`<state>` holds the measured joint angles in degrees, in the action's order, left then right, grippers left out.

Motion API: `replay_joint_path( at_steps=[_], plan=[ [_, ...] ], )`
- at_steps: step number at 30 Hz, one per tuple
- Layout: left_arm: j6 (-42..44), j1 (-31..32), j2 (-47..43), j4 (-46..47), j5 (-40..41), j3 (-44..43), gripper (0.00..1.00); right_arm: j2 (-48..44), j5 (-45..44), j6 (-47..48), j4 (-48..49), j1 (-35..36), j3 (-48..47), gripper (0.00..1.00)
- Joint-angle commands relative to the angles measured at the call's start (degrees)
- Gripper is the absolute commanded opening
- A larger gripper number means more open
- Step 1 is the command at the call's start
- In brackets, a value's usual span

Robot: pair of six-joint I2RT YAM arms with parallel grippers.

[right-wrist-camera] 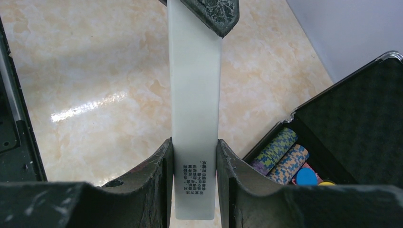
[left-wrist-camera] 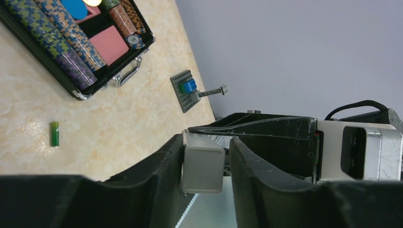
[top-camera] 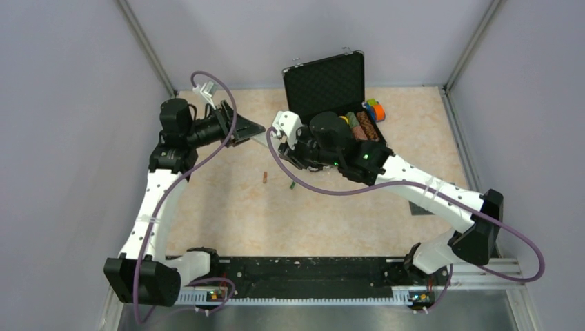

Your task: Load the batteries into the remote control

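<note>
Two grippers nose-to-nose: right gripper clamps remote control; left gripper straddles end, grip unclear

Left arm: up from its base at near left, bent at the elbow, left hand pointing right. Right arm: reaches in from near right, right hand pointing left. The two hands meet nearly tip to tip. Right fingers clamped on the remote control. Left fingers bracket its other end, one touching; firm grip unclear.
</note>
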<state>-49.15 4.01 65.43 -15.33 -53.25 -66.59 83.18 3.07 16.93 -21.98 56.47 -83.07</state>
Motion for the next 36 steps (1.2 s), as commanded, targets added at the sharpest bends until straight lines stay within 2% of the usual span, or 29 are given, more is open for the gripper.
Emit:
replay_joint_path(
  at_steps=[1, 4, 8, 11, 13, 15, 16, 18, 20, 22, 24, 27, 29, 30, 31, 32, 34, 36],
  plan=[
    [1.8, 0.4, 0.4, 0.7, -1.8, -1.0, 0.4, 0.2, -0.6, 0.1, 3.3, 0.7, -3.9, 0.06],
    [2.6, 0.5, 0.8, 0.6, -2.6, -1.3, 0.38, 0.6, -1.3, -0.5, 3.6, 0.7, -4.1, 0.06],
    [5.6, 0.6, 1.5, -2.5, -3.0, -2.3, 0.5, 0.7, -1.2, -0.8, 3.7, 0.7, -4.3, 0.06],
    [7.6, 0.6, 1.9, -4.2, -3.2, -3.1, 0.5, 0.8, -1.2, -1.3, 3.7, 0.7, -4.5, 0.06],
    [8.2, 0.6, 1.8, -4.4, -3.0, -3.3, 0.3, 0.9, -2.0, -2.3, 3.7, 0.7, -4.5, 0.07],
    [8.6, 0.6, 1.6, -4.7, -1.4, -3.6, 0.1, 1.0, -2.9, -3.8, 3.7, 0.7, -4.9, 0.12],
    [8.7, 0.6, 1.3, -4.6, -0.8, -3.6, 0.01, 1.0, -3.6, -4.5, 3.6, 0.7, -4.8, 0.2],
    [8.8, 0.6, 0.7, -3.8, 0.6, -3.8, 0.0, 0.9, -4.5, -6.3, 3.6, 0.7, -4.8, 0.42],
    [8.6, 0.6, -0.4, -2.2, 2.4, -3.6, 0.0, 0.3, -4.9, -9.0, 3.6, 0.7, -4.8, 0.7],
    [9.5, 0.6, -2.1, -0.6, 4.5, -3.6, 0.0, -0.7, -5.8, -12.3, 3.8, 0.7, -5.4, 0.87],
    [11.0, 0.6, -4.7, 1.8, 6.9, -3.7, 0.0, -2.5, -8.3, -15.9, 3.8, 0.7, -6.3, 0.94],
    [13.7, 0.6, -7.7, 5.5, 10.6, -3.7, 0.0, -5.1, -11.9, -23.3, 4.9, 0.5, -7.4, 0.99],
    [15.6, 0.6, -9.3, 9.0, 12.1, -3.3, 0.0, -6.2, -14.8, -33.9, 5.2, -0.4, -8.4, 0.99],
    [16.7, 0.6, -10.0, 11.2, 12.1, -2.8, 0.0, -6.2, -18.1, -43.0, 3.8, -1.3, -9.3, 0.97],
    [18.1, 0.6, -10.7, 13.8, 11.7, -2.3, 0.0, -6.1, -20.6, -55.9, 0.5, -2.7, -10.5, 0.92],
    [20.1, 0.6, -11.6, 17.0, 11.5, -1.1, 0.0, -6.6, -18.7, -66.4, -0.8, -4.3, -10.0, 0.89],
    [23.7, 0.6, -13.6, 23.8, 14.7, 2.3, 0.0, -8.5, -13.9, -79.2, 8.5, -5.5, -3.9, 0.81],
    [26.1, 0.6, -14.5, 30.4, 17.7, 5.0, 0.0, -9.3, -13.1, -88.4, 14.3, -5.4, -0.7, 0.8]
  ],
)
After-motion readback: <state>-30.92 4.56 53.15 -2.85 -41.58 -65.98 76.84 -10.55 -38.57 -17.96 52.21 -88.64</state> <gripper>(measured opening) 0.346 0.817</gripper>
